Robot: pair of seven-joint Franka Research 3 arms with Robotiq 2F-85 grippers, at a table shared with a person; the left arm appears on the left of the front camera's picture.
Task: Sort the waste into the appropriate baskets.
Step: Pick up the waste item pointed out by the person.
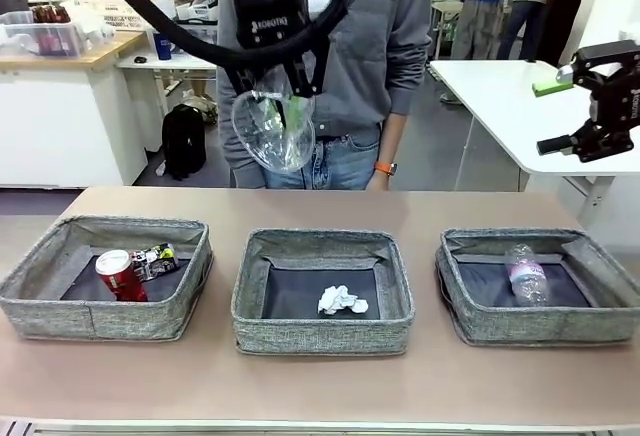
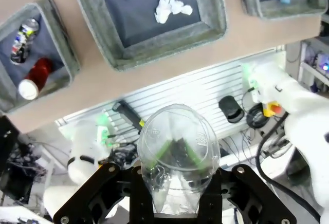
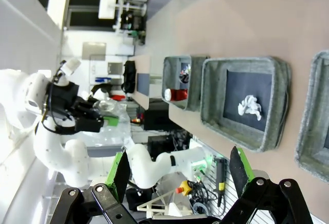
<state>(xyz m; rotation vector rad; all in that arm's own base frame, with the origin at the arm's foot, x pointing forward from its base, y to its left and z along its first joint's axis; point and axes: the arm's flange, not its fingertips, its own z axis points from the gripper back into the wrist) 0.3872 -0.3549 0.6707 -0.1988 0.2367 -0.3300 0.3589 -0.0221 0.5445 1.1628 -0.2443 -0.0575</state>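
left gripper (image 1: 277,96) is up high over the middle of the table, jaws clamped on the clear plastic cup (image 1: 274,131), which hangs mouth-down below the fingers, in front of the person standing at the far side. from the left wrist you look right through the cup (image 2: 177,154) with the green pads (image 2: 167,149) pressing its wall in, so it looks thin, light and easily crushed. a gentle squeeze near the rim, where it seems stiffest, should be the safest hold; the smooth plastic may slip

down below sit three baskets in a row. left basket (image 1: 60,306) has the red drink can (image 1: 120,276) with the crushed dark can (image 1: 155,259) just beside it. middle basket (image 1: 322,336) holds the crumpled paper ball (image 1: 342,302). right basket (image 1: 540,326) holds the clear plastic bottle (image 1: 526,273), lying on its side

right gripper (image 1: 585,106) waits off to the right above the table, jaws spread wide, nothing in them

the cup likely belongs with the bottle, so a carry across to the right looks due
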